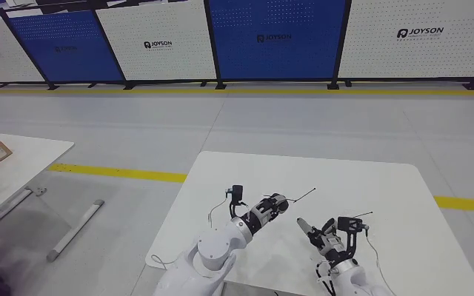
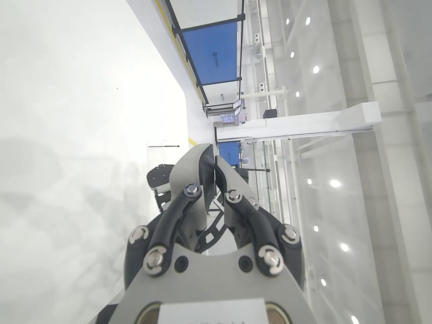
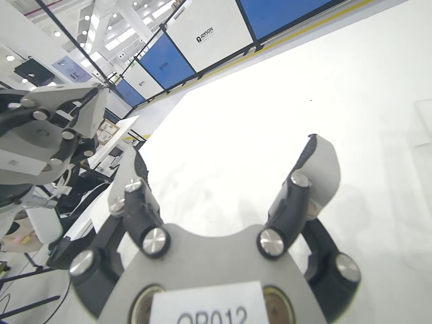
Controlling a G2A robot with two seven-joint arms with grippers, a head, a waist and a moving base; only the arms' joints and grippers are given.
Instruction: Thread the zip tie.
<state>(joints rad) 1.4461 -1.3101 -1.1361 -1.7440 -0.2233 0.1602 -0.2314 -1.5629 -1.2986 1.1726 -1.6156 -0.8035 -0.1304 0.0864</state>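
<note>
Right gripper [image 3: 224, 144] hangs released and empty beside my left gripper [image 1: 278, 201], clenched on the tie [image 1: 305, 194]; threading, I judge, not yet begun.

A thin black zip tie [image 1: 300, 195] sticks out with a bend from the closed left hand [image 1: 280, 200], pinched at one end, its free end slanting up over the desk. A second black strip sticks up from the right arm's bracket.

I can pass over the white table's [image 1: 311, 166] far half. Near me, the thin black zip tie [image 1: 302, 194] jutting from my left gripper [image 1: 281, 199] bars the middle; another black strip [image 1: 363, 214] sticks up from my right arm.
</note>
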